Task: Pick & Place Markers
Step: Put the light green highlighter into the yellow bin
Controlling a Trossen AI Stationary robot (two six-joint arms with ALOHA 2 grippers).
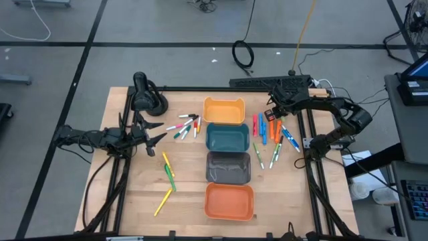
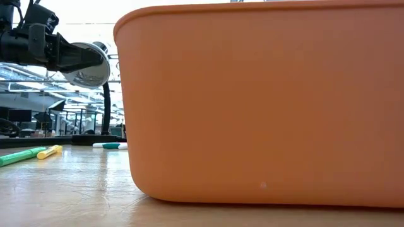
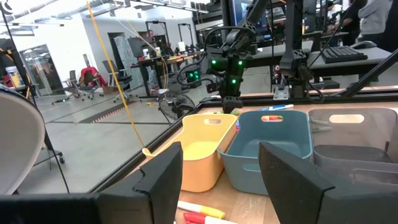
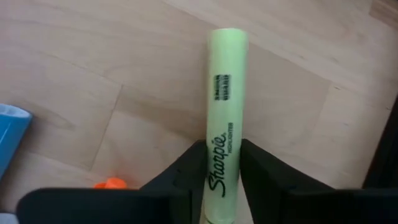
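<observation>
A robotics lab — an open hall with a grey concrete floor (image 1: 167,27), loose cables (image 1: 244,53), office chairs (image 3: 79,81) and desks with a keyboard (image 3: 348,53) beyond the framed wooden counter (image 1: 194,201).

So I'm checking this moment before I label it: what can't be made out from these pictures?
- Low view: the orange bin fills most of the picture, hiding the other bins and most markers.
- Right wrist view: the yellow-green highlighter between the right claw fingers is cut off by the bottom edge; whether it is lifted off the table is unclear.
- High view: the right claw is too small to show the highlighter.
- Left wrist view: the left claw stands open; the grey bin is cut off.
</observation>
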